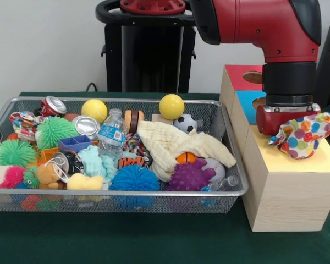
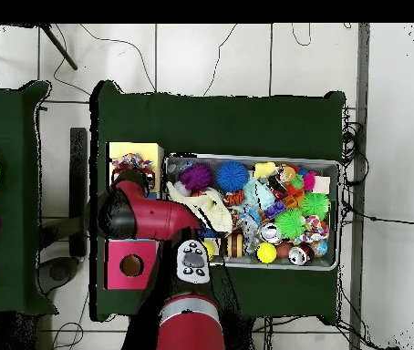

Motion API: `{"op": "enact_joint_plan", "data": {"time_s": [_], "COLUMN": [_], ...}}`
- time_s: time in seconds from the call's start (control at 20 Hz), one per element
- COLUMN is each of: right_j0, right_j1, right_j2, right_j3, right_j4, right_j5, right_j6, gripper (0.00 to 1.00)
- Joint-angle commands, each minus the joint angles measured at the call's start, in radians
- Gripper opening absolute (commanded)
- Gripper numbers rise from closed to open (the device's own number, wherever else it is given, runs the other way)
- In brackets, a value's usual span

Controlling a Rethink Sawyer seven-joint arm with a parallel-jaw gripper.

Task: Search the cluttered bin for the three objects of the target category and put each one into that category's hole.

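Observation:
My gripper (image 1: pixel 296 131) hangs over the yellow top (image 1: pixel 319 160) of the wooden box, shut on a bunched polka-dot cloth (image 1: pixel 303 135). The cloth hides the fingertips and any hole beneath it. From overhead the same cloth (image 2: pixel 133 164) lies at the yellow section (image 2: pixel 118 151), with the red arm (image 2: pixel 147 217) covering the middle of the box. In the wire bin (image 1: pixel 237 186) lie a cream cloth (image 1: pixel 168 144) and another patterned cloth (image 1: pixel 21 122) at the far left corner.
The box also has a red top with a hole (image 1: pixel 252 77) and a blue top with a hole (image 1: pixel 258 102). The bin holds two yellow balls (image 1: pixel 171 106), spiky balls (image 1: pixel 133 179), cans (image 1: pixel 53 105), a water bottle (image 1: pixel 111 132) and other toys.

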Motion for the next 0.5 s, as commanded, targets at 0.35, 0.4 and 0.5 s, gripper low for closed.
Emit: {"op": "enact_joint_plan", "data": {"time_s": [0.35,0.4,0.5], "right_j0": [0.034,0.036,0.036], "right_j1": [0.075,0.075,0.076], "right_j2": [0.002,-0.001,-0.002], "right_j3": [0.08,0.081,0.083], "right_j4": [0.045,0.046,0.047], "right_j5": [0.058,0.058,0.055], "right_j6": [0.23,0.229,0.227], "gripper": [0.0,0.0,0.0]}}
